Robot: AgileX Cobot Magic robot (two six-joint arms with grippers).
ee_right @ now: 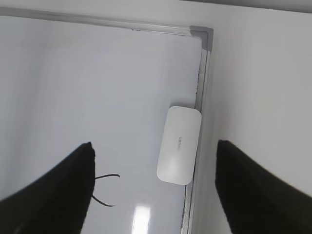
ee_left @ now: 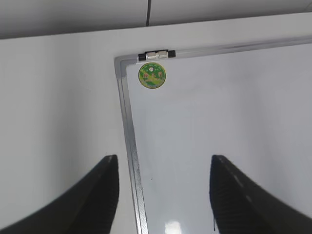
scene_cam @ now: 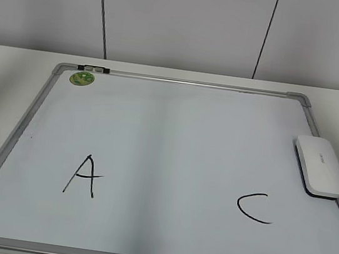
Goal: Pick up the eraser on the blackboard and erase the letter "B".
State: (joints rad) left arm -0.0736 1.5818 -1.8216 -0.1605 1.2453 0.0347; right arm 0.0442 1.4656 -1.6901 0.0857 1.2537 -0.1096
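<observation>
The whiteboard [scene_cam: 175,134] is a white dry-erase board with a silver frame, lying flat on the table. It bears a black "A" [scene_cam: 82,176] and a black "C" [scene_cam: 254,207]; no letter "B" shows between them. The white eraser [scene_cam: 320,166] lies at the board's right edge, and also shows in the right wrist view [ee_right: 179,145]. My right gripper [ee_right: 154,165] is open and empty, hovering above the board just short of the eraser. My left gripper [ee_left: 163,175] is open and empty above the board's left frame [ee_left: 127,126]. Neither gripper shows in the exterior view.
A round green magnet [scene_cam: 82,79] sits at the board's far left corner, beside a black-and-silver clip [scene_cam: 94,68] on the frame; both show in the left wrist view, magnet [ee_left: 152,75]. A white table [scene_cam: 12,79] surrounds the board. A panelled wall stands behind.
</observation>
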